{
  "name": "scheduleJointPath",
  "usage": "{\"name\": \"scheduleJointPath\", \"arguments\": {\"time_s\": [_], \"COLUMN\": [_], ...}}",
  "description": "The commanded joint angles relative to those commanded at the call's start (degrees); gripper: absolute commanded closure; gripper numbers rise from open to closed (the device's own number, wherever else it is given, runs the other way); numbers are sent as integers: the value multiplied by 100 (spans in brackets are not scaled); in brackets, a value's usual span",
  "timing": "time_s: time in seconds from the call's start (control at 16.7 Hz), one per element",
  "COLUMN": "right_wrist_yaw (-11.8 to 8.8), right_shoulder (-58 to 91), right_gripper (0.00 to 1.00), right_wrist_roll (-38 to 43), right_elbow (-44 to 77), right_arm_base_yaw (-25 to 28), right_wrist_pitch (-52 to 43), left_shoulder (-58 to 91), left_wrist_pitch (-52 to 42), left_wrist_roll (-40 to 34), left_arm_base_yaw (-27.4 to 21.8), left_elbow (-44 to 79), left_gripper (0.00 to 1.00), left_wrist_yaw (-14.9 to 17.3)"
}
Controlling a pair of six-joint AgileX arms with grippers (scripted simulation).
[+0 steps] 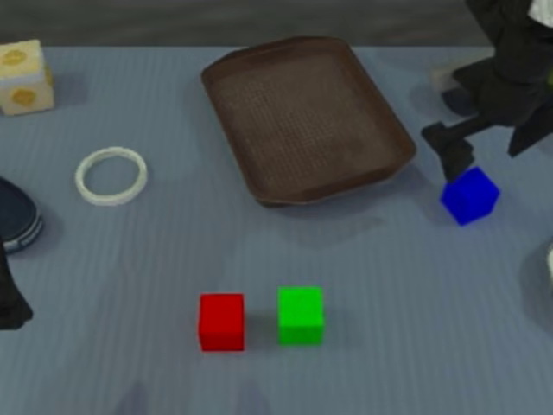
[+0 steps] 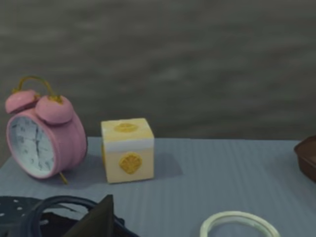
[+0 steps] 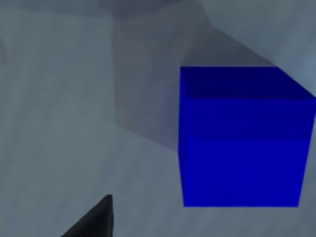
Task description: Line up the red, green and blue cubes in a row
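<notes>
At the far left edge of the worktop (image 1: 363,372) the left arm sits parked; its claw (image 1: 9,298) is only a dark shape at the border, and I cannot tell whether it is spread or pressed together. Its wrist view looks across the back left corner at a pink alarm clock (image 2: 42,138) standing upright, with a cream block with yellow marks (image 1: 23,76) just beside it. Nearer the front, a white ring (image 1: 111,175) lies flat on the worktop, well apart from the block.

Toward the middle front, the red cube (image 1: 221,322) and the green cube (image 1: 300,316) sit side by side, a narrow gap between them, the red one on the left. Behind them, toward the back of the worktop, a brown tray (image 1: 259,82) lies at a slant, with nothing in it.

To the right of the tray, the blue cube (image 1: 470,195) rests on the worktop, turned at an angle to the other two and well apart from them. The right claw (image 1: 449,147) hangs just behind it, coming down from the dark arm in the back right corner. Its fingers look apart and grip nothing; the cube is close to them but not between them. In the right wrist view the blue cube fills much of the picture, with one dark fingertip (image 3: 96,219) off to its side.
</notes>
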Motion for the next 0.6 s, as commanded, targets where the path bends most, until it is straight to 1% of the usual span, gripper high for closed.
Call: {"name": "scheduleJointPath", "arguments": {"time_s": [0.36,0.48,0.6], "right_wrist_yaw": [2,0,2], "right_shoulder": [2,72,213], "right_gripper": [0,0,0], "right_wrist_roll": [-1,-10,-2], "right_elbow": [-27,-196,-463], "right_arm_base_yaw": [-28,-10,-5], "right_wrist_pitch": [27,244,686], "left_shoulder": [-9,-9,-9], "left_wrist_pitch": [6,6,6], "left_wrist_roll": [5,5,5], "left_arm_base_yaw": [3,3,3], "left_elbow": [-5,-5,-5], "left_gripper": [0,0,0], "left_wrist_yaw": [0,0,0]}}
